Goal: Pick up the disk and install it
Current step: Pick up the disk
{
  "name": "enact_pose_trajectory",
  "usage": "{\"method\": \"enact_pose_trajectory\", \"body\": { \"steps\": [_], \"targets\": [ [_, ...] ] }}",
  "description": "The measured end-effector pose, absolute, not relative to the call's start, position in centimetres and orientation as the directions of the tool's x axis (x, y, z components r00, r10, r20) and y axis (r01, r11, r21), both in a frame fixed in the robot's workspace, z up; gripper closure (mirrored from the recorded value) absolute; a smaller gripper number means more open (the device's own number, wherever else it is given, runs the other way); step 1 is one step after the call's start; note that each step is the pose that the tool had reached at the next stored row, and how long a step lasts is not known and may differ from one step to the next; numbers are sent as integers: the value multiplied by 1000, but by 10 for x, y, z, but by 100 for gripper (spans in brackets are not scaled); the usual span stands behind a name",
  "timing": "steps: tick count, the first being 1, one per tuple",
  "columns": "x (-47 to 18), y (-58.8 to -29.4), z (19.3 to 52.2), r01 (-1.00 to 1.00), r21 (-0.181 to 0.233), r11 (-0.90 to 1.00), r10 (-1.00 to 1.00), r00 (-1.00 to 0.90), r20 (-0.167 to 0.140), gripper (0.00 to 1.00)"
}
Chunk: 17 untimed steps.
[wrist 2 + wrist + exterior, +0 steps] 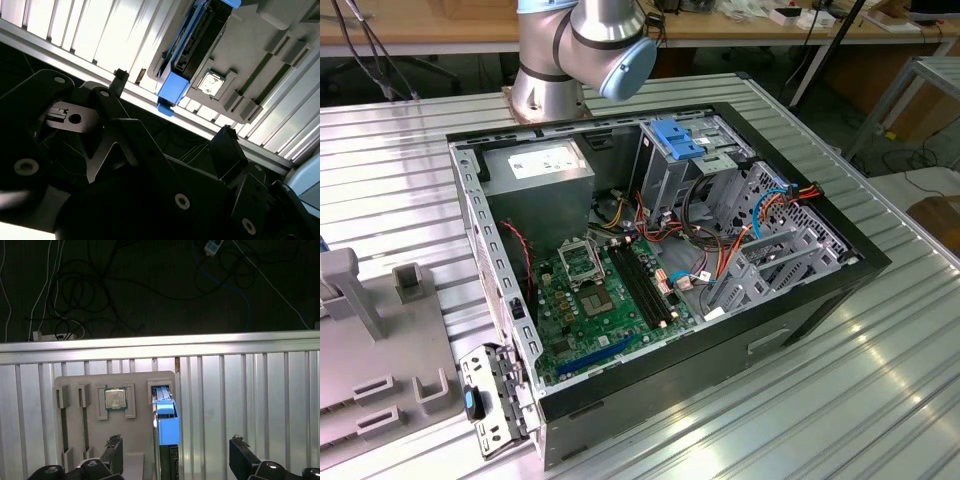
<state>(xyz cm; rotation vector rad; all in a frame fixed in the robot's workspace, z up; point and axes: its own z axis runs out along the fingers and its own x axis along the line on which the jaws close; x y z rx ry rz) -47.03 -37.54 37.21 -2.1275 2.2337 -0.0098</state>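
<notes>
The disk (167,426) (192,42) stands on edge in a slot of a grey holder tray (140,380) (240,45), its bright blue carrier rail facing me. My gripper (177,457) (172,110) hovers above it, open. Its two black fingertips (113,452) (119,79) are spread wide to either side of the disk's line and touch nothing. In the exterior view, the open computer case (840,270) lies on the slatted metal table, and part of the grey holder tray (380,350) sits at the exterior view's left.
A processor chip (115,399) (210,83) rests in a pocket of the tray beside the disk. Inside the case are a drive cage with a blue caddy (680,140), a grey power supply (540,165) and the motherboard (600,300). The table edge (160,346) borders a dark floor with cables.
</notes>
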Motion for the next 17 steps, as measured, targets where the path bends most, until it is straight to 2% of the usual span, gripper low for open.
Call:
{"method": "enact_pose_trajectory", "body": {
  "steps": [6,17],
  "targets": [
    [-470,-376,370,-998,-44,49,-998,-48,-37,8],
    [-473,-376,339,-998,-33,60,-998,-59,-36,8]
  ]
}}
